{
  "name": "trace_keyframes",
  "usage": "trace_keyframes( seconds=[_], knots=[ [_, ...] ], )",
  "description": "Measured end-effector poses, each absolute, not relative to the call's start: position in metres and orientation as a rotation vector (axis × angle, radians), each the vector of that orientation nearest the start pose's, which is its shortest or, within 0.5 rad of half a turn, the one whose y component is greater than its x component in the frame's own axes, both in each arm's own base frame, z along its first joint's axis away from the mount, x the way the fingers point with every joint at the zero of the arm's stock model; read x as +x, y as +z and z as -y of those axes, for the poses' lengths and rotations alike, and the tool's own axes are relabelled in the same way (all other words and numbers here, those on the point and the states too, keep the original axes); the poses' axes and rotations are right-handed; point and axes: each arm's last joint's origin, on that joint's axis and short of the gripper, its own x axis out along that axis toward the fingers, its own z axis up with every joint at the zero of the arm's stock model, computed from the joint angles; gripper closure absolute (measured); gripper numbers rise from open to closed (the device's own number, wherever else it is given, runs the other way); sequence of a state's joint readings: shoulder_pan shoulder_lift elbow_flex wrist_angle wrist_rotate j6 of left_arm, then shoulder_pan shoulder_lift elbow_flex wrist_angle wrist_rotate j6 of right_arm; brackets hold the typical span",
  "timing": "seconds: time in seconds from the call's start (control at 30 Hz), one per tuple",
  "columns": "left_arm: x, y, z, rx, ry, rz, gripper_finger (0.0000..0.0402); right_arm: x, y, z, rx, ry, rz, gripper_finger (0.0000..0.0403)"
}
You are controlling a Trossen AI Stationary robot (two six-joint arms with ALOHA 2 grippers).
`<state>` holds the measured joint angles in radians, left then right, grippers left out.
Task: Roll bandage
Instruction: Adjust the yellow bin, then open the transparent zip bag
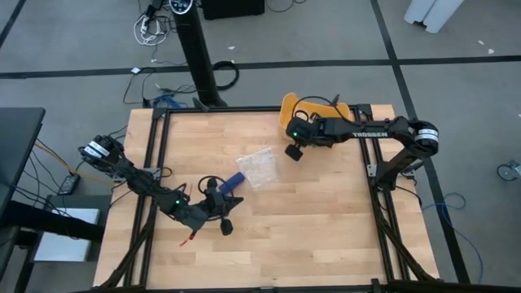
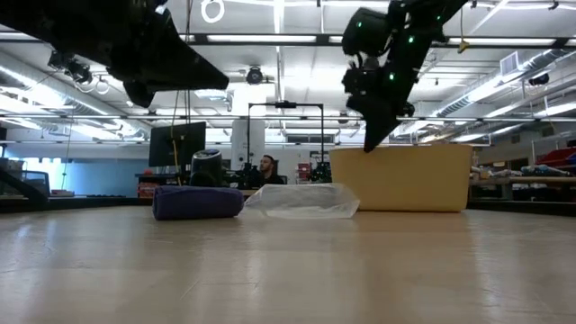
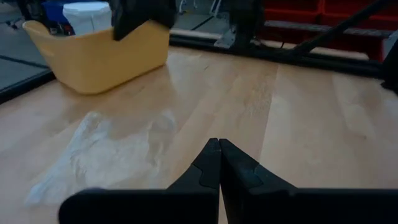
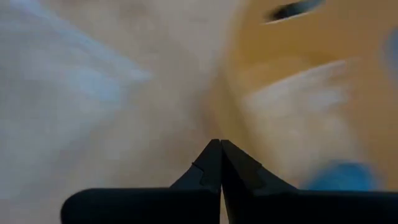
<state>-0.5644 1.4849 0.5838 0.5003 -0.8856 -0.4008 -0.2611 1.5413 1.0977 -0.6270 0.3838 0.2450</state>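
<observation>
- The bandage point(image 1: 234, 181) lay as a small blue roll on the wooden table point(image 1: 309, 228), touching the near-left corner of the clear plastic wrapper point(image 1: 259, 167).
- The left gripper point(image 1: 225, 225) hung near the table's front-left part — fingers point(image 3: 208, 163) clenched together, grasping nothing.
- The right gripper point(image 1: 292, 152) hovered beside the yellow tub point(image 1: 295, 107) — fingers point(image 4: 210, 160) pressed together, empty.

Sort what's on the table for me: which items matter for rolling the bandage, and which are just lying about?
For the job:
- bandage, blue, rolled, beside the wrapper
- left gripper, shut, empty
- right gripper, shut, empty

Lying about:
- clear plastic wrapper
- yellow tub at the table's far edge
</observation>
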Motion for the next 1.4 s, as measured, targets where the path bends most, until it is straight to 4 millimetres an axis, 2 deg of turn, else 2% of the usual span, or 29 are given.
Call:
trace_keyframes(
  seconds=[0.1, 0.23, 0.33, 0.5, 0.63, 0.83, 0.97, 1.13, 1.33, 1.4],
  knots=[
    [0.244, 0.174, 0.127, -0.143, 0.384, -0.26, 0.0394, 0.297, 0.232, 0.073, 0.271, -0.656, -0.915, 0.0396],
    [0.243, 0.172, 0.127, -0.167, 0.395, -0.274, 0.0394, 0.297, 0.194, 0.056, 0.374, -0.576, -0.831, 0.0382],
    [0.243, 0.172, 0.127, -0.172, 0.394, -0.271, 0.0394, 0.293, 0.167, 0.049, 0.448, -0.529, -0.673, 0.0368],
    [0.243, 0.172, 0.127, -0.174, 0.394, -0.268, 0.0394, 0.282, 0.142, 0.05, 0.517, -0.555, -0.437, 0.034],
    [0.243, 0.172, 0.127, -0.174, 0.393, -0.269, 0.0394, 0.282, 0.127, 0.05, 0.537, -0.597, -0.451, 0.0313],
    [0.243, 0.172, 0.127, -0.179, 0.376, -0.275, 0.0394, 0.302, 0.112, 0.053, 0.544, -0.617, -0.483, 0.0273],
    [0.243, 0.172, 0.127, -0.182, 0.37, -0.277, 0.0394, 0.315, 0.102, 0.055, 0.54, -0.629, -0.504, 0.0264],
    [0.243, 0.172, 0.127, -0.18, 0.37, -0.278, 0.0394, 0.321, 0.095, 0.055, 0.525, -0.657, -0.5, 0.0287],
    [0.243, 0.173, 0.127, -0.179, 0.377, -0.27, 0.0394, 0.323, 0.097, 0.045, 0.452, -0.634, -0.49, 0.0388],
    [0.243, 0.174, 0.127, -0.16, 0.393, -0.255, 0.0394, 0.324, 0.101, 0.041, 0.421, -0.626, -0.469, 0.0393]
  ],
)
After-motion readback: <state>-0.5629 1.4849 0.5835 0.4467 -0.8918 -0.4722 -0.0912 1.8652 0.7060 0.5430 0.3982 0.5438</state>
